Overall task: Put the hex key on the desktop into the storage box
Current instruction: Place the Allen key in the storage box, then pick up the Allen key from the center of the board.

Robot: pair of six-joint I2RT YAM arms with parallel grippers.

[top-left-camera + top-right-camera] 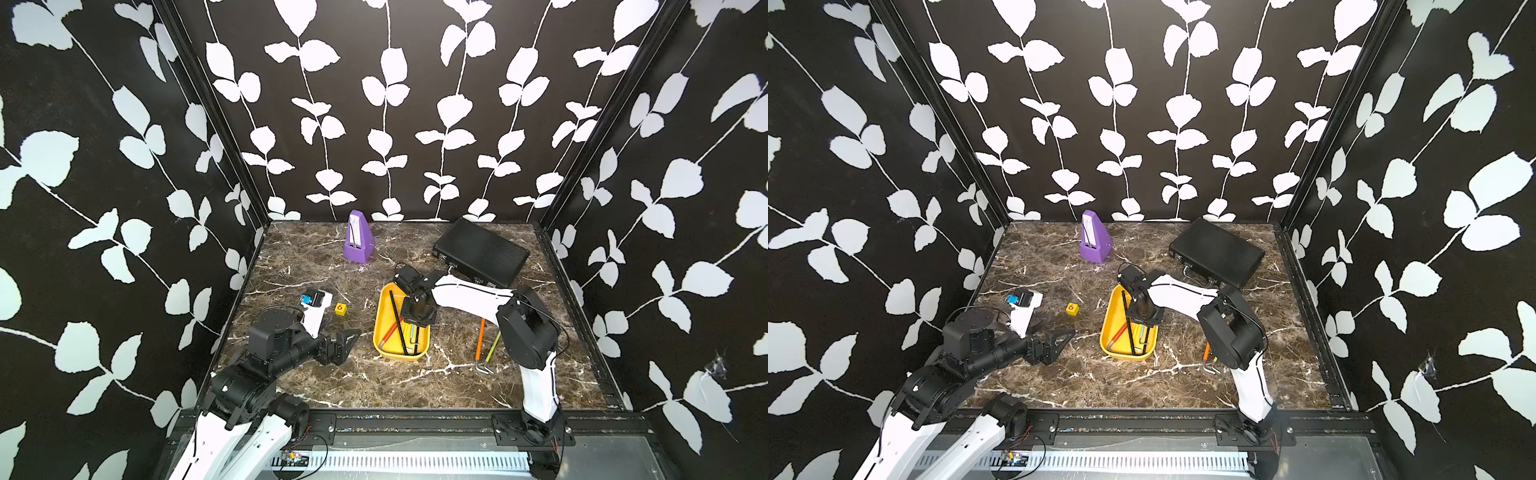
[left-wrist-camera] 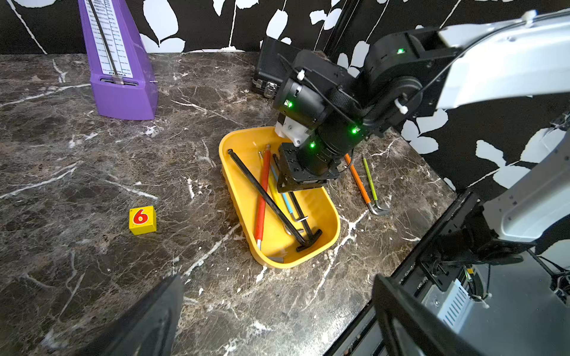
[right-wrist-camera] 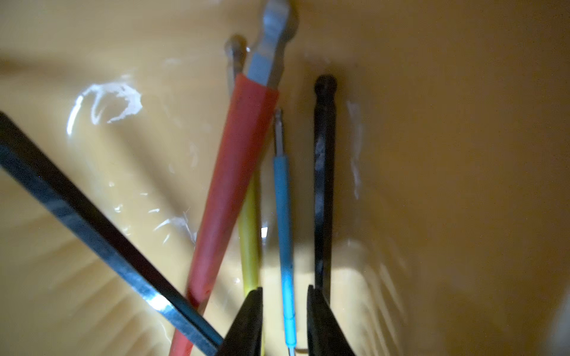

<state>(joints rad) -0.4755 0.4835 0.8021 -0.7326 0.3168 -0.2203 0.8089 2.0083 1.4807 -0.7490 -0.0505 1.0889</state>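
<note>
Your yellow tray [image 2: 331,212] holds 5 hex keys: a long black key [image 2: 246,171] lying across a red key [image 2: 261,222], with a yellow key [image 3: 249,246], a blue key [image 3: 282,200] and a shorter black key [image 3: 324,185] alongside. Your right end effector [image 3: 283,289] sits low inside the tray, released, its jaws parted on either side of the blue key. 2 more, an orange key [image 2: 358,182] and a green key [image 2: 370,182], lie on the bench [image 2: 92,169] just beside the tray. Your left end effector [image 1: 345,343] is spread wide, holding nothing.

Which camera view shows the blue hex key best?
The right wrist view: the blue hex key lies close between the fingers. The left wrist view shows a short piece; both top views, a sliver.
</note>
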